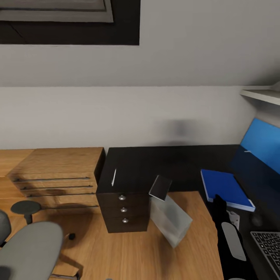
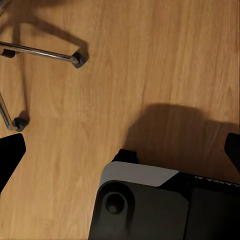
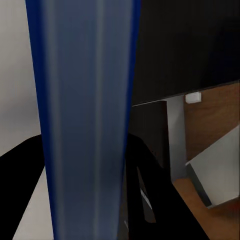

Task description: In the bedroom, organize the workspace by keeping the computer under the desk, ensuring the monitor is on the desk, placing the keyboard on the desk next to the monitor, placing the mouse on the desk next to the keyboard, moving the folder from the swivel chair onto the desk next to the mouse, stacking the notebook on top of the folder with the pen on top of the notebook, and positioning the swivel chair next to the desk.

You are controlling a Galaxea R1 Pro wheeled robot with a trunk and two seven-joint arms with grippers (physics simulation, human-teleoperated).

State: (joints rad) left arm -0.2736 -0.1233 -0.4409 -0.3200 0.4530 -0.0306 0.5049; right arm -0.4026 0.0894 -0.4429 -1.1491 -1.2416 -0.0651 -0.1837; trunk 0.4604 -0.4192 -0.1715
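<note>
The right gripper (image 1: pixel 218 202) is at the near edge of the folder (image 1: pixel 226 188), and in the right wrist view the blue edge of the folder (image 3: pixel 87 120) stands between the dark fingers (image 3: pixel 150 200), so I judge the claw is clamped on the folder. In the head view the folder is held above the black desk (image 1: pixel 163 167) at about 4 o'clock, with the keyboard (image 1: pixel 268 243) near it at 5 o'clock. The step in hand seems to be setting the folder on the desk; the next move calls for letting it go once it lies flat. The left gripper (image 2: pixel 120 150) hangs over the wood floor (image 2: pixel 125 65) with its fingers apart, near the swivel chair (image 1: pixel 27 249) at 7 o'clock.
</note>
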